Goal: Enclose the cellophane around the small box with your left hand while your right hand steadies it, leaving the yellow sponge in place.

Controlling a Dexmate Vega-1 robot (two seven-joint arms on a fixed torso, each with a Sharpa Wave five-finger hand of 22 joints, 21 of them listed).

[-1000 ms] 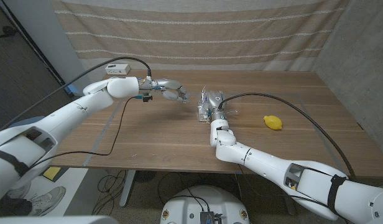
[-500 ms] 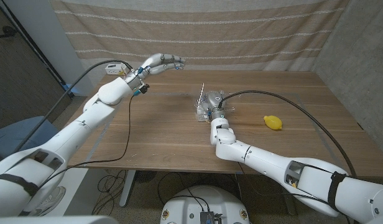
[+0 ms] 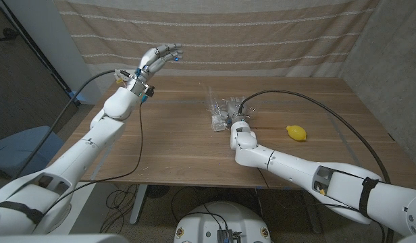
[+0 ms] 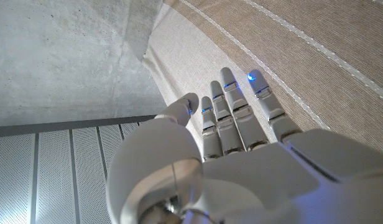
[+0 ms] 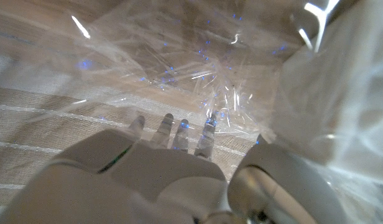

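The small box (image 3: 225, 115), wrapped in crinkled cellophane (image 3: 215, 108), is sitting near the middle of the wooden table (image 3: 167, 145), a little toward the far edge. The right hand (image 3: 236, 123) is lying right against its right side, fingers reaching into the clear film; in the right wrist view the fingers (image 5: 170, 130) are pushing up under a loose sheet of cellophane (image 5: 179, 68), with a pale bulk beside them that is probably the box, though the glare is making it hard to be sure. Whether this hand is actually clasping the box or merely pressing on it is not something the frames are settling.

The left hand (image 3: 158, 57) is hanging well apart from the bundle, raised above the table's far left part in front of the striped curtain (image 3: 262, 34). It is holding nothing, and its fingers (image 4: 241, 106) are stretching out nearly straight and close together, with small blue lights glowing near the tips.

There is one box, one sheet of cellophane and one yellow sponge (image 3: 296, 132). The sponge is lying on the table to the right of the right hand, well apart from the box and touching nothing else.

The wrapped bundle is looking slightly longer than wide, its long axis running roughly from the near edge toward the far edge and leaning a little left; the film is flaring out at the far left end.
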